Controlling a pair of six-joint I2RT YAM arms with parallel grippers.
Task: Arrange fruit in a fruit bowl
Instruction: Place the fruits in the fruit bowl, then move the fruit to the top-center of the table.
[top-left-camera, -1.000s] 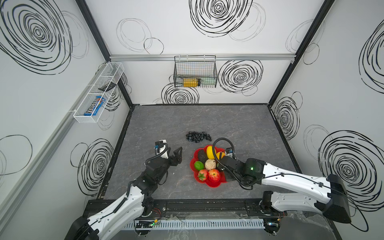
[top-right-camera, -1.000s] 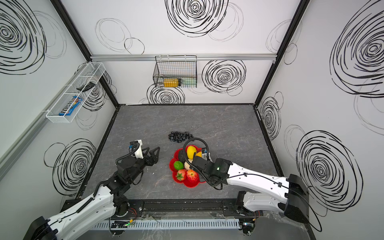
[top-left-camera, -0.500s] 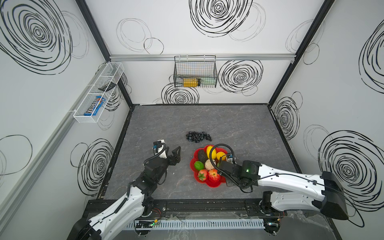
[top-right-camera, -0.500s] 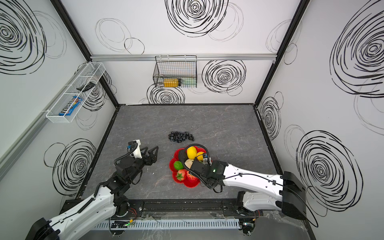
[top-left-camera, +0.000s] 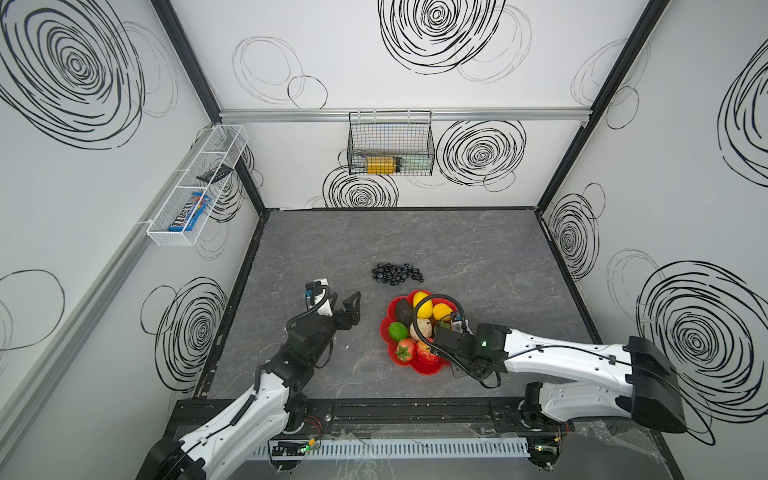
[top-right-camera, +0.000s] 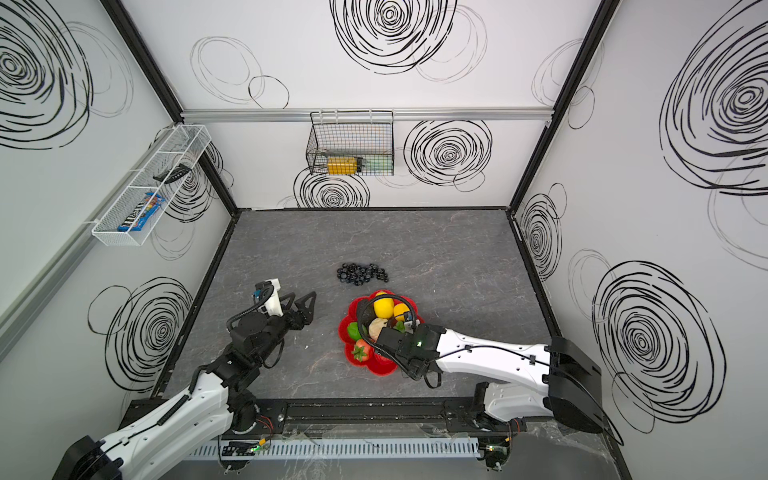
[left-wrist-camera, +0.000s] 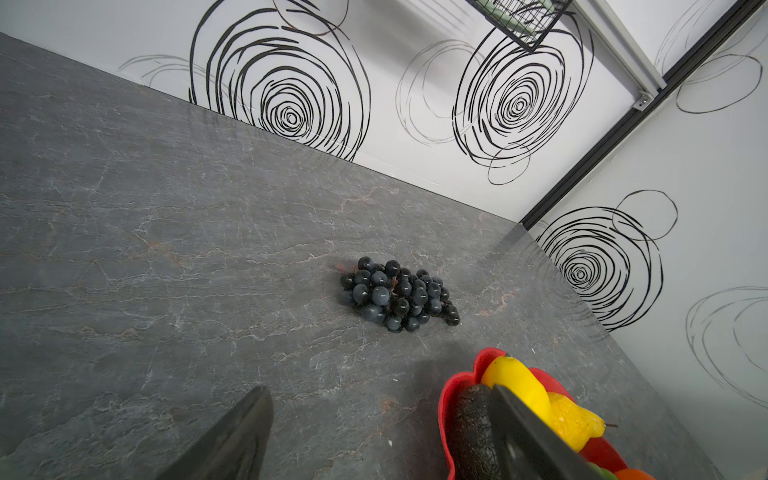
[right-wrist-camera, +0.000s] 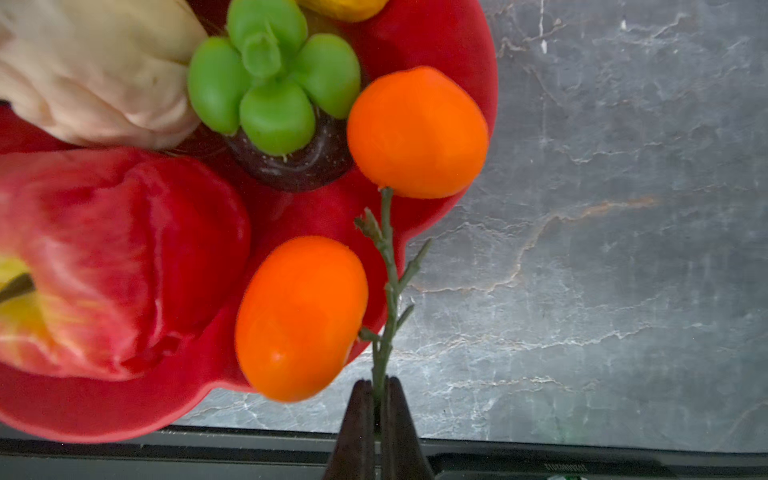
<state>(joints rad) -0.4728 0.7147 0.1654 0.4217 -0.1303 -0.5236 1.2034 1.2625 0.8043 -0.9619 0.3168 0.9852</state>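
My left gripper (top-left-camera: 345, 297) hangs with its jaws spread wide and nothing between them, just above the tabletop (top-left-camera: 478, 249) at about 9 o'clock from the fruit bowl (top-left-camera: 428, 368). On its wrist camera I see both fingers (left-wrist-camera: 232, 436) framing bare stone. The black grape bunch (left-wrist-camera: 399, 295) lies beyond them, alone on the tabletop. In both top views the grapes (top-right-camera: 362, 274) sit near the bowl's 11 o'clock, apart from its rim.

The red flower-shaped bowl (top-right-camera: 382, 368) carries:
- a lemon (top-left-camera: 420, 303) at 12 o'clock, with an avocado (top-left-camera: 402, 311) beside it
- a lime (top-left-camera: 397, 331) at 9 o'clock
- a beige piece (top-left-camera: 419, 330) in the middle
- a strawberry (top-left-camera: 405, 350) and an apple (top-left-camera: 426, 351) toward 6 o'clock

My right gripper (right-wrist-camera: 378, 399) is pinched tight on the thin green stem (right-wrist-camera: 388, 291) of the tangerine sprig, at the bowl's 4 o'clock edge. One tangerine (right-wrist-camera: 417, 133) lies over the rim (right-wrist-camera: 104, 415). The other (right-wrist-camera: 301, 318) overhangs it, next to the apple. I cannot tell whether they rest on the bowl or hang from the stem. In the top views the arm hides them.
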